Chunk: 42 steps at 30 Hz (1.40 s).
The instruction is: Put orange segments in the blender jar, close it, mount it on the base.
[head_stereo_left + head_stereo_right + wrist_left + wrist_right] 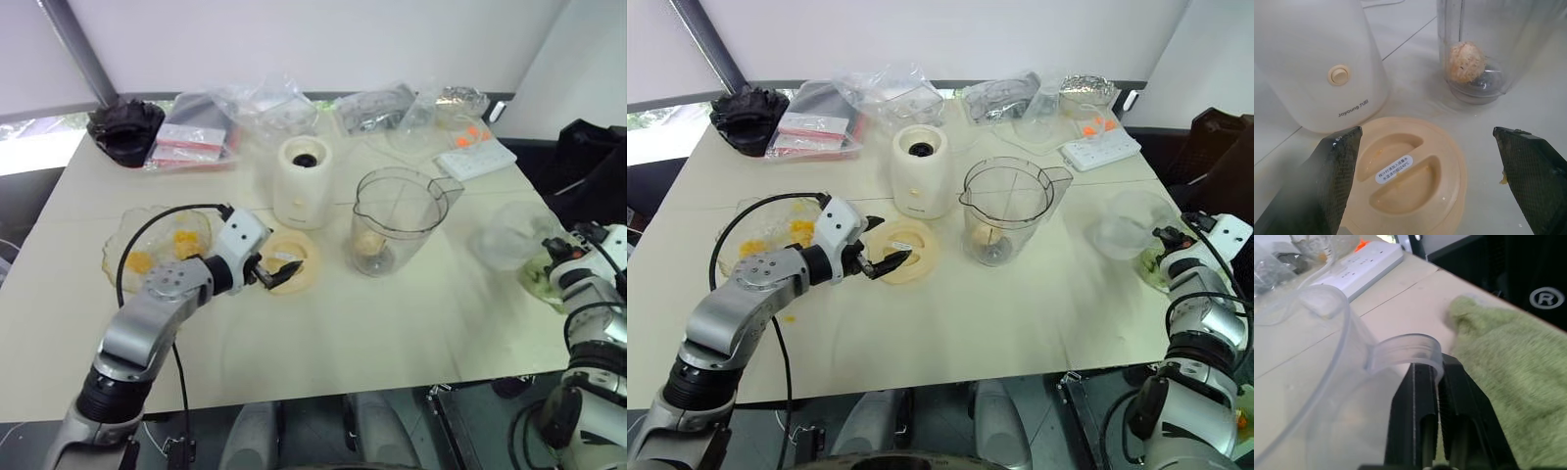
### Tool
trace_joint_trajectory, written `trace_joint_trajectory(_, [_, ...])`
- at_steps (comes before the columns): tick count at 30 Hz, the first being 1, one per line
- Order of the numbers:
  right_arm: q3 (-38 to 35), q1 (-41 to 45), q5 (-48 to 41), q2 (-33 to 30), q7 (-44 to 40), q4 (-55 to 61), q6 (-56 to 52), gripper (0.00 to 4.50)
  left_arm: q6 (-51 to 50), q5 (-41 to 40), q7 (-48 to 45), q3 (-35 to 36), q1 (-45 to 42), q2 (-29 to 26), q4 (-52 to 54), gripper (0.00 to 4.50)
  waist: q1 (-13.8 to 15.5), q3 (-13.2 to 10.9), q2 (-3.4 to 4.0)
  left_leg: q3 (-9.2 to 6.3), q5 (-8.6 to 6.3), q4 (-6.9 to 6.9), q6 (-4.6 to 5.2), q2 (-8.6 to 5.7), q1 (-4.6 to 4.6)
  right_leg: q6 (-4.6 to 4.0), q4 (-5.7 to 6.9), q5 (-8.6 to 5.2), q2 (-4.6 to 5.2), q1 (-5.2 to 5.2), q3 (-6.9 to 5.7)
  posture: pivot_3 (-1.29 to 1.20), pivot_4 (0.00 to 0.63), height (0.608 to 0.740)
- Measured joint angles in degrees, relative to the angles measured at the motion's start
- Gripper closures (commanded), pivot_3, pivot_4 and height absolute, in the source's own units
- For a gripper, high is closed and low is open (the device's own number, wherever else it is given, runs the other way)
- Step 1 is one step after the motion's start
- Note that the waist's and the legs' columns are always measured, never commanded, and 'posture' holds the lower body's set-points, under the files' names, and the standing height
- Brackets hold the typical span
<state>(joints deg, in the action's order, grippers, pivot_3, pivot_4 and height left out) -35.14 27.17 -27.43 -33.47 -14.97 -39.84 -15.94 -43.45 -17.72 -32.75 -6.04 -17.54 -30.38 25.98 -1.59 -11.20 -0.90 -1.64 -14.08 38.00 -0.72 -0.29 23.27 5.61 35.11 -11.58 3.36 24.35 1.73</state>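
Silver-grey arms, black cables

A wide cream-coloured table (323, 333) with thin seam lines across its top fills the scene, and behind its far edge hangs a white curtain or wall (950, 34). A dark grey pole (78, 49) goes up slanted at the far left corner, and daylight comes from a low window strip (34, 147) there. Below the near edge there is a grey floor (950, 416).

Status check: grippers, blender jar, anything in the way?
Left gripper open over flat cream-yellow lid. Right gripper shut on handle of clear jug. Clear plastic blender jar holds one segment, unlidded, off base.
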Motion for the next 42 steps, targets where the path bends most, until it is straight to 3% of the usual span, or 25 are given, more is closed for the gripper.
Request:
trace_joint_trajectory(14, [-1.35,-0.40,-4.03,0.81,0.85,12.59,-1.21,4.42,0.44,0.00,-2.23,-0.52,-0.02,-0.30,-0.04,0.00,0.55,-0.03,0.17,0.01,0.00,-0.04,0.00,-0.01,0.05,0.00,0.00,0.00,0.00,0.08,0.02,0.00,0.150,0.740])
trace_joint_trajectory(28, [7.62,2.91,1.65,-10.03,-1.74,29.59,-3.75,4.42,4.35,0.95,-4.36,-2.16,-1.22,-0.05,-3.88,0.00,0.63,-0.07,0.41,0.04,0.00,-0.05,0.00,0.00,0.08,0.00,0.00,-0.01,0.00,0.14,0.04,0.00,0.150,0.740])
trace_joint_trajectory(42, [16.09,5.39,7.94,-12.71,-4.49,40.71,-7.58,4.42,6.46,2.17,-4.92,-2.77,-2.40,0.07,-5.67,0.00,0.79,-0.07,0.41,0.03,0.00,-0.05,0.00,0.01,0.13,-0.01,-0.01,-0.01,0.03,0.20,0.04,0.00,0.150,0.740])
